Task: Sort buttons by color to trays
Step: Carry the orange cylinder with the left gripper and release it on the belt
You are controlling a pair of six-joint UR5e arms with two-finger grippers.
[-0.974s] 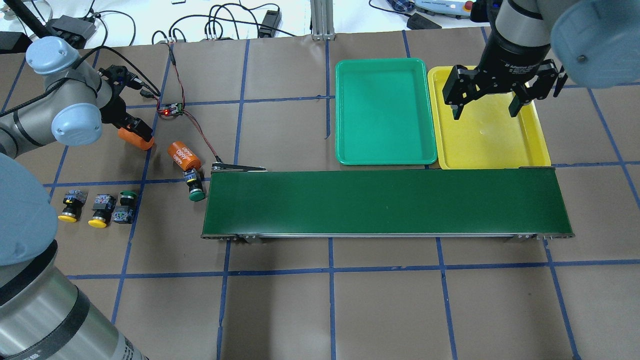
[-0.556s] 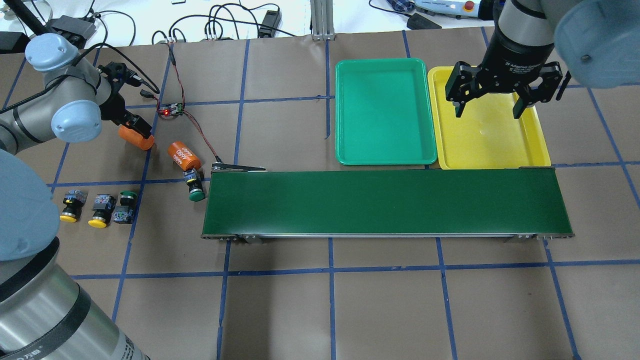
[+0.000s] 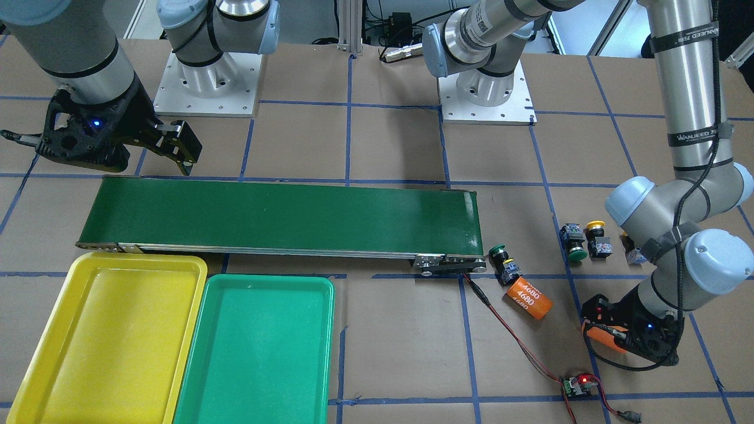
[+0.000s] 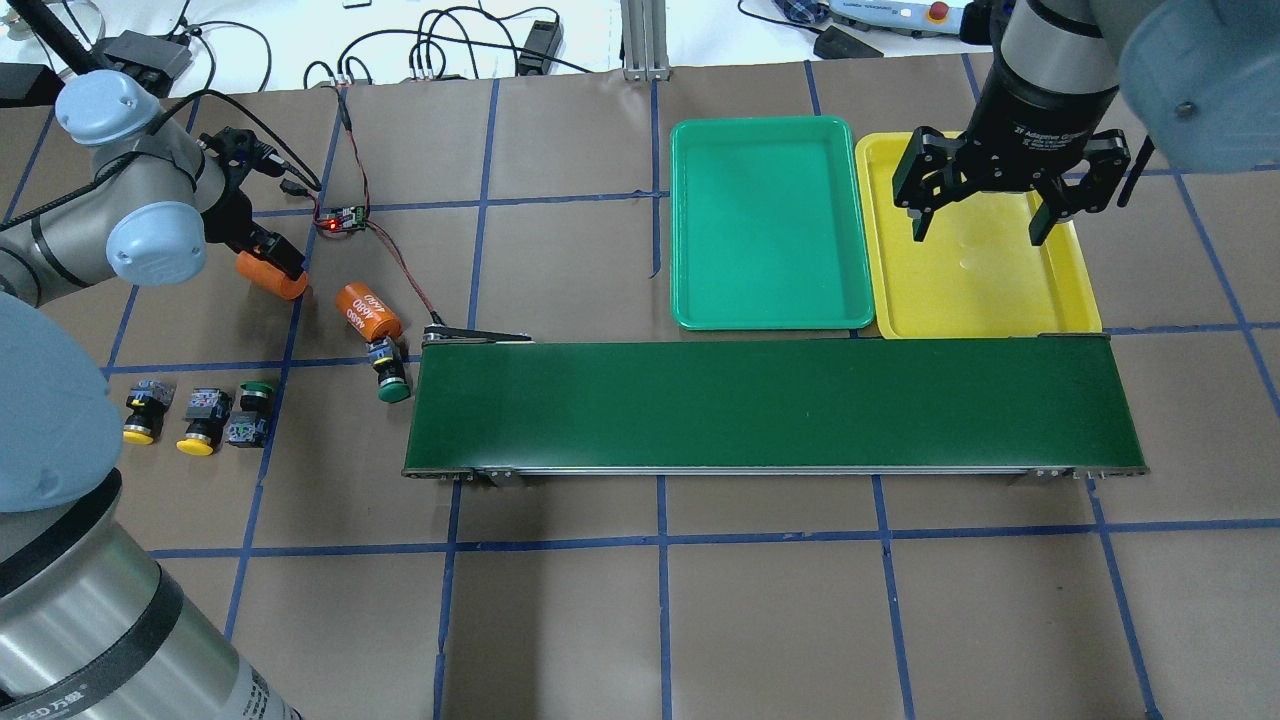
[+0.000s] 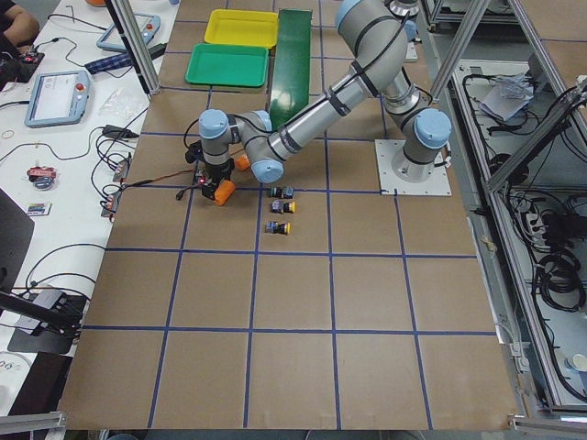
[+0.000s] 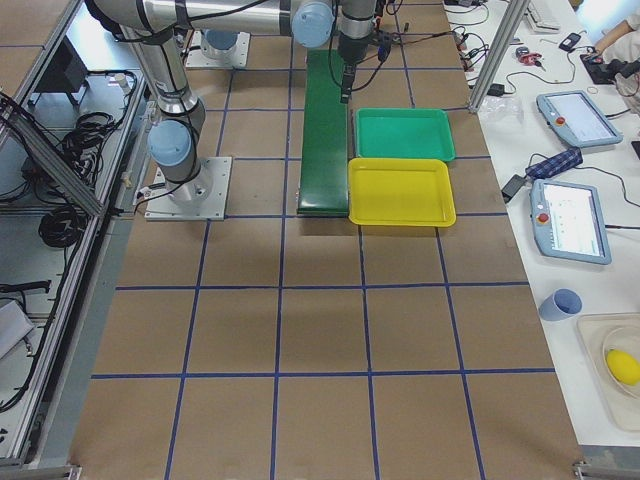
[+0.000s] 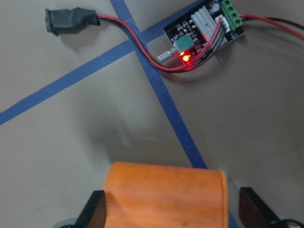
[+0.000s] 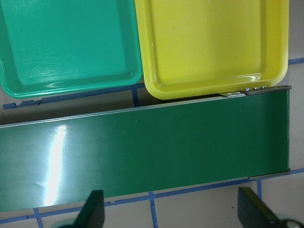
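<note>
We see bright, even light from above, soft shadows beside the belt (image 4: 775, 405), white glare on it at the right wrist, sheen on the green tray (image 8: 66, 42), the cylinder (image 7: 164, 194) blurred close up.

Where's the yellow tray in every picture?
Exterior front-facing: the yellow tray is in the bottom left corner.
Overhead exterior: upper right.
Exterior left: at the top, at the far end.
Exterior right: near the middle.
Left wrist-mounted: not in it.
Right wrist-mounted: top right.
Landmark: the green tray sits right beside it wherever it shows.
</note>
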